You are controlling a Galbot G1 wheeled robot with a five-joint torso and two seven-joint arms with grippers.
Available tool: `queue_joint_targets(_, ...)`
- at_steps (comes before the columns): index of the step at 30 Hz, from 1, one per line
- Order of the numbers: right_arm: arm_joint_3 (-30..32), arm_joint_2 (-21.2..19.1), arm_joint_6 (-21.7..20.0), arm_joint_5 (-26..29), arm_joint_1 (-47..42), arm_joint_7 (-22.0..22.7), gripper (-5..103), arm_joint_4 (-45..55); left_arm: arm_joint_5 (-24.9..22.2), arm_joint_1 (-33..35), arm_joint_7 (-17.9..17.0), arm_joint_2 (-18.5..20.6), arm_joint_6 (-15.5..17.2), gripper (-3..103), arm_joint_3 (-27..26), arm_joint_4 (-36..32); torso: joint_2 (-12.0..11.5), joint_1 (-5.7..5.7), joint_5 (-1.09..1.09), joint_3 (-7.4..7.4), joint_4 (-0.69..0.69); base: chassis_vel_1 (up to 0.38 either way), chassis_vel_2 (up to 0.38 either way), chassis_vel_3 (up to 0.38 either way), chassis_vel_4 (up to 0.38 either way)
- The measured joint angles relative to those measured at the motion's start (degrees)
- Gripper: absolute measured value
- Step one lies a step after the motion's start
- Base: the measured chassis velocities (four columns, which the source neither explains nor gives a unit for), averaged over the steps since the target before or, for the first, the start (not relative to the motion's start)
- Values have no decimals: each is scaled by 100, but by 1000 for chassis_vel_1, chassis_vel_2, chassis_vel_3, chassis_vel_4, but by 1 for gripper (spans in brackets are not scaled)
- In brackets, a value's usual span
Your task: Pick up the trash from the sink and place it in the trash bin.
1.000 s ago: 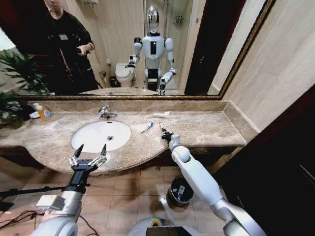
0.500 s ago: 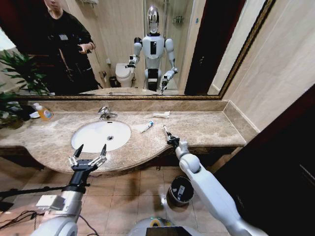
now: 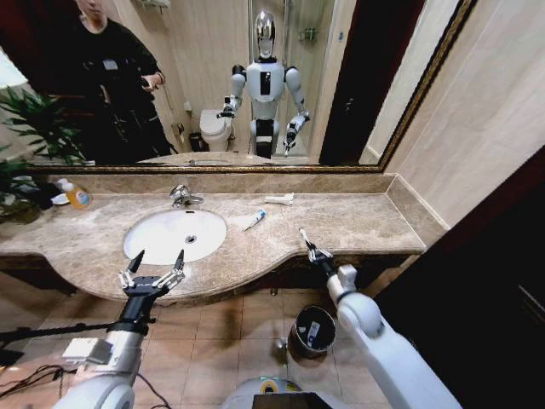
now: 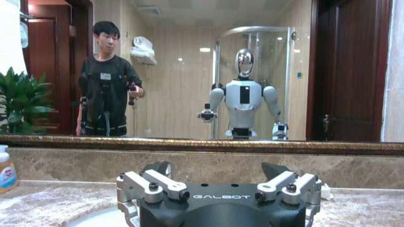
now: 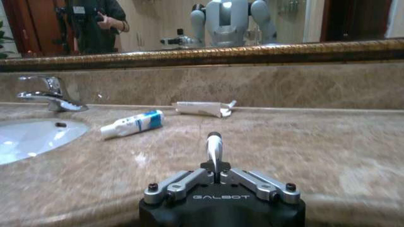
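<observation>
The trash bin (image 3: 310, 331) stood on the tiled floor below the marble surface's (image 3: 358, 223) front edge. Above that edge the right pincer (image 3: 305, 240) was pinched on a slim white piece (image 5: 214, 147); the left pincer (image 3: 153, 262) hung wide open before the sink (image 3: 174, 234). Farther back a white tube (image 3: 254, 220) and packet (image 3: 279, 198) lay apart, near the mirror (image 3: 341, 77)

A white tube with a blue end (image 3: 254, 220) lies flat on my counter just right of the sink (image 3: 174, 234) (white oval basin). A slim white packet (image 3: 279, 198) lies farther back, near the wall. The black bin (image 3: 311, 331) stands upright on the floor below.
</observation>
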Motion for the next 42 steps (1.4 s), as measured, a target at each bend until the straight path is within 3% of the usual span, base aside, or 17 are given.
queue_joint_targets(6,584,246,488,-230,-843,-426,0,74,0,0,1,0,0,100,0,0,0,0,0,0,0,0,0,0,0)
queue_joint_targets(15,761,470,941,-487,-1224,-589,0,-452,0,0,0,0,0,100,0,0,-1,0,-1,0,0,0,0,0,0)
queue_joint_targets(23,694,713,1095,-560,-796,-711,0,-1895,0,0,0,0,0,100,0,0,-1,1,-1,1,0,0,0,0,0)
queue_joint_targets(42,392,999,2161,-773,385,-690,0,-5346,0,0,0,0,0,100,0,0,-1,1,-1,1,0,0,0,0,0)
